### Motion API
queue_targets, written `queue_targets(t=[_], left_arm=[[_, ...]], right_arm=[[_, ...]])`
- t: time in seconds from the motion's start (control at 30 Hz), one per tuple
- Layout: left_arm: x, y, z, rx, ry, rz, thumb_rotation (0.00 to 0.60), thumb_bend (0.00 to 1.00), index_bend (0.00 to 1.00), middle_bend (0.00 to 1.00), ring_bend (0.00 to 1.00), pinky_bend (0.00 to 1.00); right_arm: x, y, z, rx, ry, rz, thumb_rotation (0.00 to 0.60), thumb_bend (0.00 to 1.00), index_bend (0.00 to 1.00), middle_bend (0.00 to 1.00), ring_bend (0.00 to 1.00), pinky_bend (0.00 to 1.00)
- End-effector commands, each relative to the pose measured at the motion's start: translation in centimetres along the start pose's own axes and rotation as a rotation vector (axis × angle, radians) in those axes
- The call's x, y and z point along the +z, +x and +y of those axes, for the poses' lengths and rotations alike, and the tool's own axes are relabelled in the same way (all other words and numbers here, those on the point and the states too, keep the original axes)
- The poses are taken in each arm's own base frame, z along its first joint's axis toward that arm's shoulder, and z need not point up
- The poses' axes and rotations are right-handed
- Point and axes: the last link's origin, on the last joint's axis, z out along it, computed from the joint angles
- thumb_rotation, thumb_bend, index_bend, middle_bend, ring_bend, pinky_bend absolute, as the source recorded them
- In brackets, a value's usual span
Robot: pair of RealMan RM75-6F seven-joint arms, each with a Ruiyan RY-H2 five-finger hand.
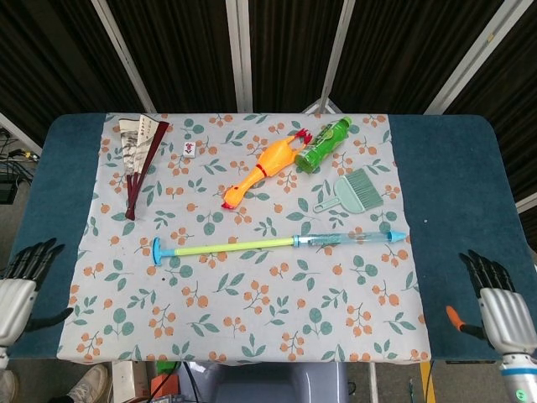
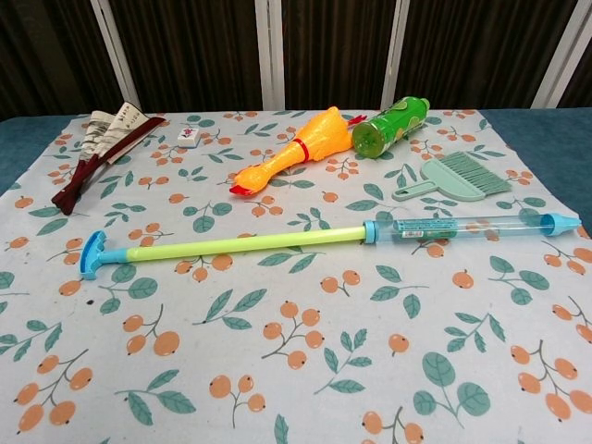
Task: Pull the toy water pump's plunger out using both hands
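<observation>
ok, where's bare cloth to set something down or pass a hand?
Most room: the near strip of cloth, everything on the robot's side of the toy water pump. Also the blue table margins at both sides. Crowded: the far band, with the fan, small tile, rubber chicken, green bottle and hand brush.

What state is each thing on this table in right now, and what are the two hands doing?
toy water pump: lying flat, plunger drawn far out
left hand: empty, fingers apart
right hand: empty, fingers apart
green bottle: on its side
folding fan: mostly folded
rubber chicken: lying down
</observation>
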Motion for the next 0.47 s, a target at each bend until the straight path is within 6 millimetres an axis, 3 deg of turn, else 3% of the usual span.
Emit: queue_targets(t=[0.03, 0.23, 0.47], left_arm=[[-2.9, 0.4, -2.2, 0.028, 0.003, 0.004, 0.6, 0.07, 0.0, 0.0, 0.0, 0.0], [-4.1, 0.8, -4.0, 0.017, 0.017, 0.038, 0.6, 0.07, 0.0, 0.0, 0.0, 0.0], [-3.0, 0.0, -3.6, 0.013, -0.015, 0.064, 0.6, 0.07, 0.0, 0.0, 0.0, 0.0]], right_arm=[[-3.4, -0.3, 1.7, -0.052, 0.004, 0.043, 0.6, 0.33, 0.0, 0.0, 0.0, 0.0], [-4.7, -0.2, 2.6, -0.025, 0.001, 0.13, 0.6, 0.33, 0.0, 0.0, 0.0, 0.0], [-4.5, -0.4, 2.8, -0.003, -0.028, 0.101, 0.6, 0.33, 0.0, 0.0, 0.0, 0.0]])
